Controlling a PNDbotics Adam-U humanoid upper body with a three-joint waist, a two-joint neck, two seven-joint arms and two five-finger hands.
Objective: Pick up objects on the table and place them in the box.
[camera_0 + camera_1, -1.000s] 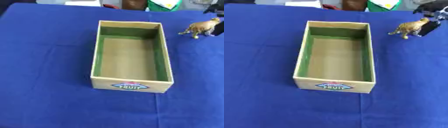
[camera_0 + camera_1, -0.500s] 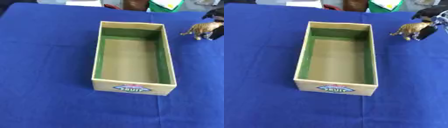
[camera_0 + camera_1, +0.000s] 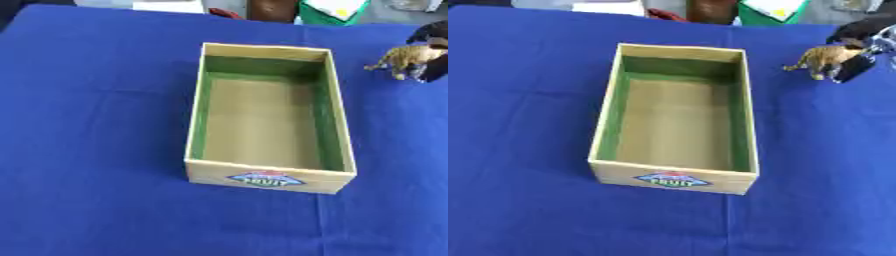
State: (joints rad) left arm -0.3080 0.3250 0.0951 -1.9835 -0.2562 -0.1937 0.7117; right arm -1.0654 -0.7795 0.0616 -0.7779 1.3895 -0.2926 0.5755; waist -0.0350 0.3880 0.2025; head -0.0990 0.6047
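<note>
Far right, at the table edge of the views: right hand (image 3: 859, 47), black, fingers about the front of a small tan toy animal (image 3: 822, 59), four-legged, tiger-like in build, striping too faint to confirm. Tail pointing left toward the box, front half masked by dark fingers; whether feet touching the blue tablecloth (image 3: 527, 110) or just clear of it, impossible to tell. Left hand absent from both views.

Step in hand, by the look of it: securing the figure for the carry. Best done by pinching across the body rather than the legs, lifting straight up until clear of the cloth, then travelling left and nearer, high enough to pass over the right wall of the box before lowering. Release low inside, over the bare floor, so no bounce back out. Risk worth watching: a small, hard figure twisting between the fingertips, or legs catching the rim on the way across.

Just left of the toy, set apart by a strip of cloth: open cardboard fruit box (image 3: 604, 125), long axis running near to far, green inner walls, plain brown floor, a "FRUIT" label (image 3: 672, 179) on the near end. Nothing inside. Task judged barely begun, with no item yet delivered.

Beyond the far edge of the cloth, a green-and-white object (image 3: 773, 10), only partly in frame.
</note>
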